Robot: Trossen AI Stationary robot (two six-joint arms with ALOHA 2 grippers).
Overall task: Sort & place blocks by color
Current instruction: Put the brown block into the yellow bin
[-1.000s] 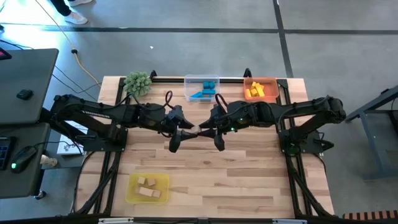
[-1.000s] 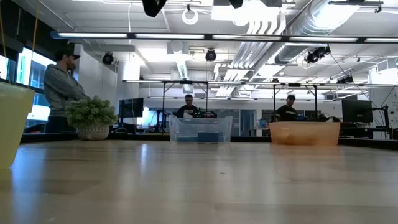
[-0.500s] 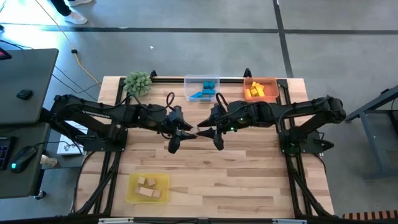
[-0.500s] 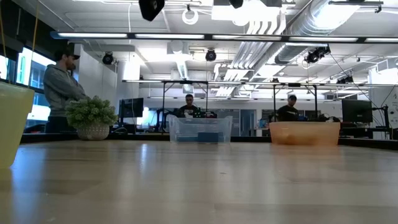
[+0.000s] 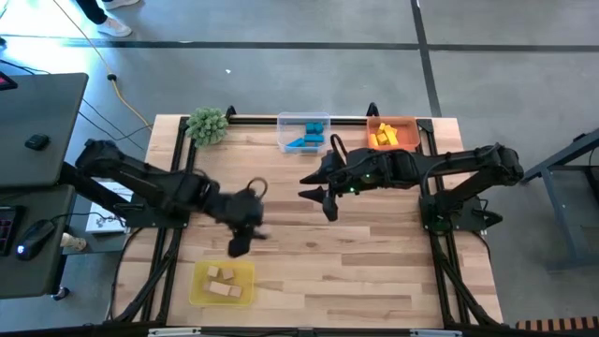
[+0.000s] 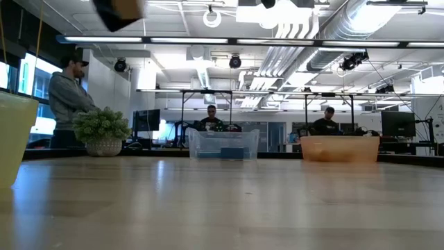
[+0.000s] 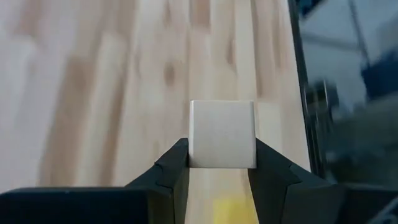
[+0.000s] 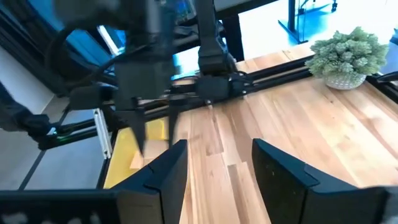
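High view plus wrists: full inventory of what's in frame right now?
plain wood block: 1, light wood, between the left gripper's fingers, above the table
plain wood blocks: about 3, in the yellow tray, near-left of the table
blue blocks: several, in the clear tray, far edge, centre
yellow blocks: several, in the orange tray, far edge, right
plant ball: 1, green, far-left corner
table: 1, light wood
left gripper: near the yellow tray
right gripper: open, empty, mid-table

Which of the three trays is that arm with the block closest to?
The yellow tray with plain wood blocks, at the table's near edge. The left gripper, shut on a plain wood cube, hangs in the air just beyond its far right corner; the clear tray and orange tray sit far off.
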